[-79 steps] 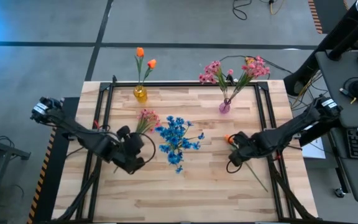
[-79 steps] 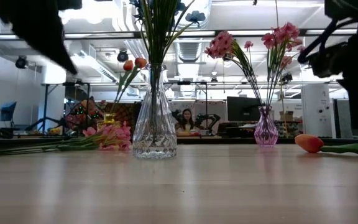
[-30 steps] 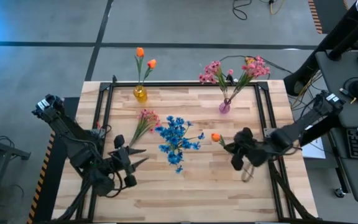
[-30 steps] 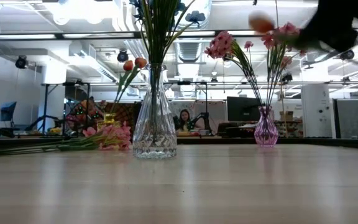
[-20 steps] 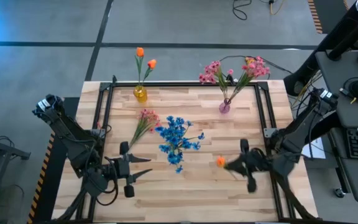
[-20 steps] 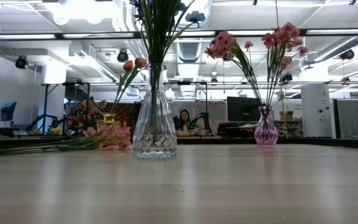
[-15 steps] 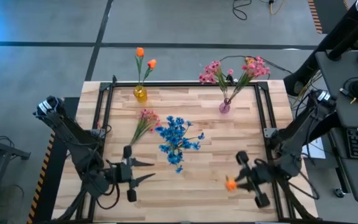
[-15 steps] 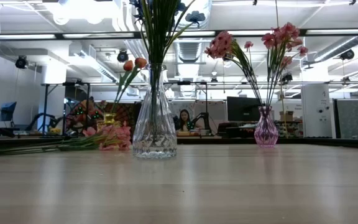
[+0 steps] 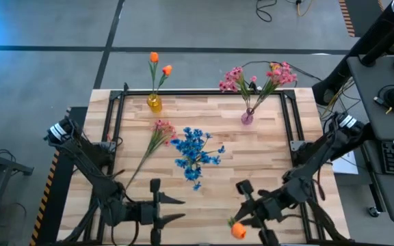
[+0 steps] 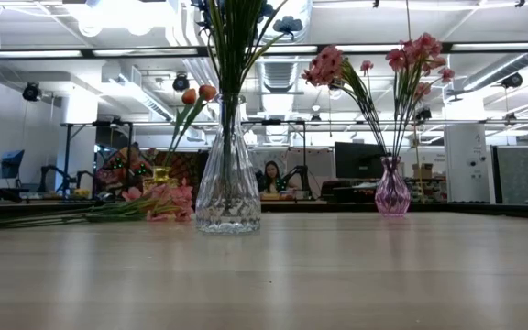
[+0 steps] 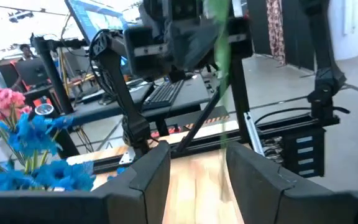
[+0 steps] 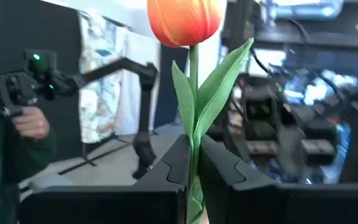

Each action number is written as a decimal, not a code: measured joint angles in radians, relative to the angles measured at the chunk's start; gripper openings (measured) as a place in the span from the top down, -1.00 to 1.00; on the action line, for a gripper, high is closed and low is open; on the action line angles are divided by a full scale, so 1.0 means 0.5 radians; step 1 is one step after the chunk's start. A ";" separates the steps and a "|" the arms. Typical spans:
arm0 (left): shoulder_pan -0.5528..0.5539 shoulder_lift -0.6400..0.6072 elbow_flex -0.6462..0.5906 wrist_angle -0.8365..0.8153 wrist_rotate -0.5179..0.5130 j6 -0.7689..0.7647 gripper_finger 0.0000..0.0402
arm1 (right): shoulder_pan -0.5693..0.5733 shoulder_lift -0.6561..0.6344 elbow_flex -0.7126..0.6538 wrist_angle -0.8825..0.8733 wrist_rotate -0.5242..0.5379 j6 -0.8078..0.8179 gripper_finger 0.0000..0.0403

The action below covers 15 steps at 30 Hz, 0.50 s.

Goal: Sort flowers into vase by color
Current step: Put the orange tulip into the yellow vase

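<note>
My right gripper (image 9: 246,219) is near the table's near edge, shut on an orange tulip (image 12: 186,18) with a green stalk and leaf; its bud (image 9: 238,231) shows below the hand. To its left my left gripper (image 9: 176,209) stands open, pointing toward the right arm, with nothing between its fingers (image 11: 149,177). A pink flower (image 9: 157,132) lies flat on the table. Blue flowers (image 9: 193,156) stand in a clear vase (image 10: 228,188), pink flowers in a pink vase (image 9: 247,117), and two orange tulips in a yellow vase (image 9: 154,103). The low view shows neither gripper. My right gripper pinches the tulip's green stalk (image 12: 194,163) between its two fingers, a little below the bud, with the leaf beside it. The fingers lie across the stalk. The tulip is lifted clear of the table, its bud standing above the fingertips in the right wrist view.
Black frame rails (image 9: 115,130) run along the table's left and right sides. A person's hand (image 12: 31,124) shows in the room beyond the table. Bare wood (image 9: 204,201) lies between the two grippers and the clear vase.
My right gripper has carried the orange tulip from the table's middle right toward the near edge, turning as it went, and the bud now points toward the near left. My left gripper has moved toward the near edge and to the right, swinging round toward the right arm.
</note>
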 joint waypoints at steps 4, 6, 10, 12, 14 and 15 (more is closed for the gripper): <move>0.016 0.110 0.107 -0.003 0.048 0.054 0.19 | -0.055 0.175 0.249 -0.009 -0.111 -0.108 0.91; 0.026 0.174 0.178 -0.003 0.095 0.074 0.14 | -0.078 0.256 0.362 -0.062 -0.113 -0.176 0.91; 0.036 0.300 0.317 -0.011 0.111 0.125 0.08 | -0.131 0.392 0.556 -0.150 -0.115 -0.275 0.91; 0.036 0.344 0.376 -0.025 0.110 0.134 0.07 | -0.156 0.445 0.638 -0.188 -0.117 -0.315 0.91; 0.039 0.371 0.421 -0.035 0.107 0.129 0.07 | -0.176 0.487 0.706 -0.235 -0.117 -0.335 0.91; 0.038 0.379 0.436 -0.035 0.103 0.129 0.07 | -0.185 0.505 0.727 -0.239 -0.119 -0.337 0.91</move>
